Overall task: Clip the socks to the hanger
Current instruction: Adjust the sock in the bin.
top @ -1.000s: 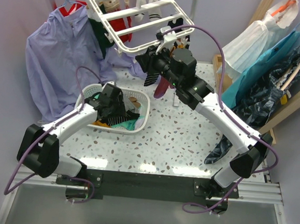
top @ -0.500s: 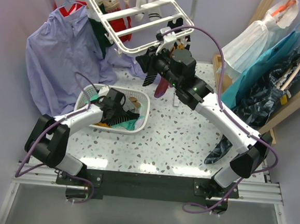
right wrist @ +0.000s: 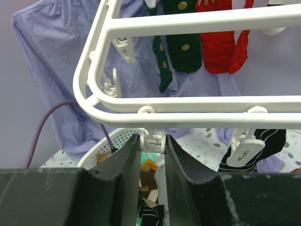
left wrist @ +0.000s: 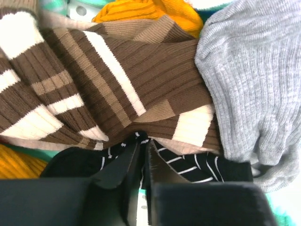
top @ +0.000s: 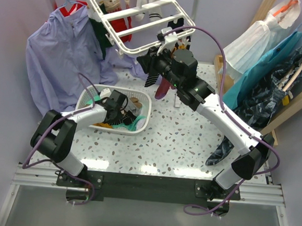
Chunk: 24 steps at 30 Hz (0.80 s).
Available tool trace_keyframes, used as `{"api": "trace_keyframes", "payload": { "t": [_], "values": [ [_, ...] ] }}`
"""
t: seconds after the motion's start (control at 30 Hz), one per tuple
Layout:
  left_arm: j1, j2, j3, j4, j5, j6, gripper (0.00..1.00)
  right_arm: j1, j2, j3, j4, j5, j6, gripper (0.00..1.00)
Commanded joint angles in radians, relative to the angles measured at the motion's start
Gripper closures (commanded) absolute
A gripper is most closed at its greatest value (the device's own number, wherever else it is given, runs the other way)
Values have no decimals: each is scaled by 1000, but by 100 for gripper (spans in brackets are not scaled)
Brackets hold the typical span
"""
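In the left wrist view my left gripper (left wrist: 142, 141) sits deep in the sock pile, its jaws nearly together with a fold of the black-white striped sock (left wrist: 188, 162) pinched at the tips. Above it lie a brown-cream striped sock (left wrist: 127, 70), a grey sock (left wrist: 254, 80) and an orange one (left wrist: 146, 9). From above, that gripper (top: 121, 109) is inside the basket (top: 139, 123). My right gripper (right wrist: 153, 141) is shut on a white clip (right wrist: 153, 140) hanging from the near bar of the hanger (right wrist: 188, 103), up at the rack's front corner (top: 166, 45).
Green (right wrist: 181, 47), red (right wrist: 218, 47) and black (right wrist: 265, 141) socks hang clipped on the rack (top: 143, 18). A lavender shirt (top: 61, 59) hangs at back left. Bags and clothes (top: 269, 75) crowd the right side, near a wooden post (top: 298, 98).
The left arm has pushed further into the basket and its jaws have closed from wide apart onto the black-white striped sock. The right arm has stayed still on the clip.
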Motion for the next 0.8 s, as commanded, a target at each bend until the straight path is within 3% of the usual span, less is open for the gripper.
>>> {"api": "trace_keyframes", "payload": {
  "t": [0.0,0.03,0.2,0.37,0.53,0.63,0.77],
  "values": [
    [3,-33,54,-27,-38,39,95,-13,-17,-2,1,5,-12,100],
    [2,-42,79,-39,-67,69,100,-13,-17,-1,-1,3,-12,100],
    [2,-110,171,-148,-138,180,100,-13,-22,5,-6,8,-18,100],
    [2,-125,275,-187,-184,390,98,-14,-25,10,-10,11,-20,100],
    [0,-24,364,-200,-105,617,96,-14,-24,13,-9,3,-12,100],
    [-50,33,406,-225,-69,680,97,-14,-27,15,-12,6,-11,100],
    [-70,59,381,-205,31,671,90,-14,-28,15,-12,5,-11,100]
  ]
}}
